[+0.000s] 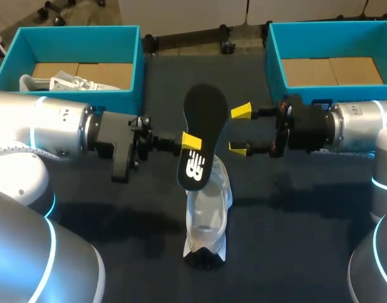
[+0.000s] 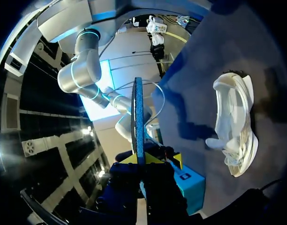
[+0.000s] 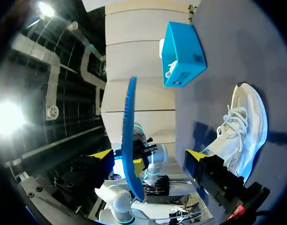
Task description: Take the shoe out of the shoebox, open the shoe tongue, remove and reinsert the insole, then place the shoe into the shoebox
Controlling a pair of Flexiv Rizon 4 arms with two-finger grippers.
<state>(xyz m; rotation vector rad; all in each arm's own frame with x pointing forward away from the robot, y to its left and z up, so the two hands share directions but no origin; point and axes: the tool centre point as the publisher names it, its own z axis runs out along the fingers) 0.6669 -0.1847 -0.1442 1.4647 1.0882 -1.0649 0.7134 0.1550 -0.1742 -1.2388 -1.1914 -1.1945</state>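
Observation:
My left gripper (image 1: 189, 142) is shut on the black insole (image 1: 204, 129), holding it in the air above the middle of the table. In the left wrist view the insole (image 2: 137, 119) stands edge-on, rising from between the fingers of that gripper (image 2: 144, 165). My right gripper (image 1: 240, 130) is open just to the right of the insole. In the right wrist view the insole's blue edge (image 3: 128, 140) sits between the spread fingers of the right gripper (image 3: 148, 159), nearer one of them. The white shoe (image 1: 207, 214) rests on the dark table below the insole (image 2: 234, 124) (image 3: 241, 124).
A teal shoebox (image 1: 133, 47) stands at the back left with another white shoe (image 1: 57, 83) inside. A second teal shoebox (image 1: 273, 50) at the back right shows its cardboard floor. Dark table (image 1: 288, 252) lies open in front of both arms.

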